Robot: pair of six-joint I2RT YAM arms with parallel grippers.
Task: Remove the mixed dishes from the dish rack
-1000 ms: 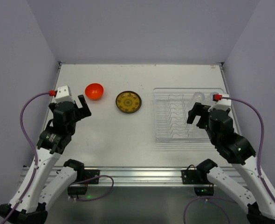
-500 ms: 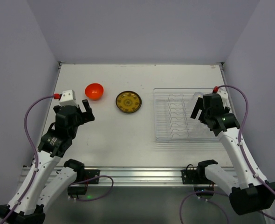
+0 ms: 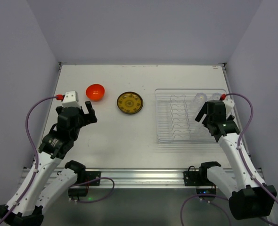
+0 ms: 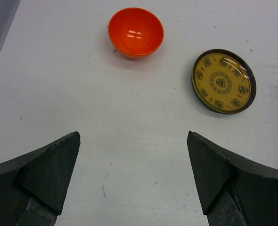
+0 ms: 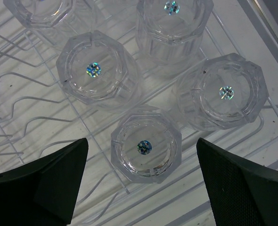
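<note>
Right gripper (image 5: 141, 186), jaws wide, hangs over a clear cup (image 5: 146, 149) hemmed by neighbouring cups (image 5: 97, 70).

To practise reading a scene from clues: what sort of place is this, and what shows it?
Probably a robotics lab test cell, not a kitchen: a white table boxed in by plain walls, two robot arms bolted to a metal rail, and a dish rack of clear cups.

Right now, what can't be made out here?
- Cup count: top external, the right tool covers most clear cups; right wrist, the far-left cup is cut by the top edge.
- The dish rack: near-right corner hidden by the right arm, top external; left wrist shows only a sliver at the right edge.
</note>
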